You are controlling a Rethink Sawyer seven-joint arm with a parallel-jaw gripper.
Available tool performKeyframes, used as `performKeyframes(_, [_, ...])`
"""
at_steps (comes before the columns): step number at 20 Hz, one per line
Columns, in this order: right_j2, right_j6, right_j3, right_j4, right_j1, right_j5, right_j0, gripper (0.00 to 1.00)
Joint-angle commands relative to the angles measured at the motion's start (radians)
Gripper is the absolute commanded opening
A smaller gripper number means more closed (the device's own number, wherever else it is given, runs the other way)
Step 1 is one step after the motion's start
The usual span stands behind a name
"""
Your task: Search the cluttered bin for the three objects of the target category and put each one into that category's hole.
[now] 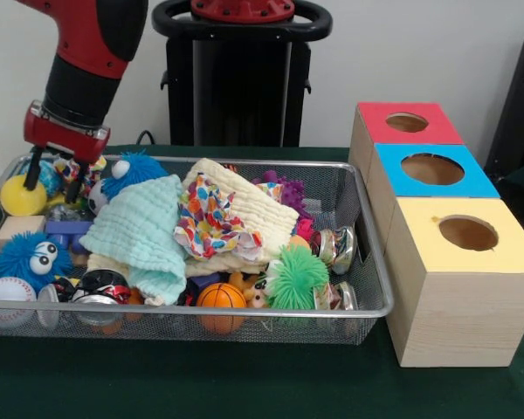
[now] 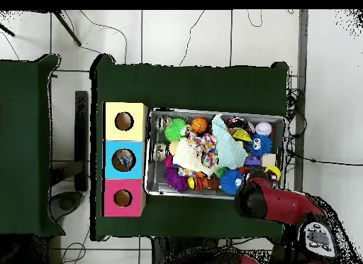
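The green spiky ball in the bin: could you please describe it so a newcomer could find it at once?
Start at the silver wire-mesh basket beside the three wooden boxes. Along its front rim, toward the yellow-topped box, sits the green spiky ball. It is the only bright green, soft-spiked thing there, just beside the smooth orange basketball.

Reaching down from eleven o'clock in the front view, red and black arm [image 1: 92, 52] angled steeply, gripper [image 1: 52, 179] pointing downward, dark fingers [image 1: 33, 168] spreading apart.
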Motion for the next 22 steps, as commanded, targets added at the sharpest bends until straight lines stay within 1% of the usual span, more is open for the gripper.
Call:
performKeyframes(1, [-0.011,0.185,-0.069,0.050,0.139,-0.147,0.052,1.00])
performKeyframes(4, [-0.032,0.188,-0.075,0.077,0.174,-0.176,0.066,1.00])
performKeyframes(5, [-0.032,0.185,-0.093,0.090,0.186,-0.169,0.071,1.00])
performKeyframes(6, [-0.027,0.179,-0.103,0.095,0.189,-0.161,0.070,1.00])
performKeyframes(11, [-0.016,0.165,-0.101,0.100,0.185,-0.151,0.062,1.00])
performKeyframes(17, [0.002,0.154,-0.124,0.094,0.203,-0.155,0.047,1.00])
performKeyframes(20, [0.042,0.104,-0.100,0.043,0.170,-0.067,0.015,1.00])
performKeyframes(22, [0.044,0.070,-0.079,0.022,0.144,-0.011,0.008,1.00])
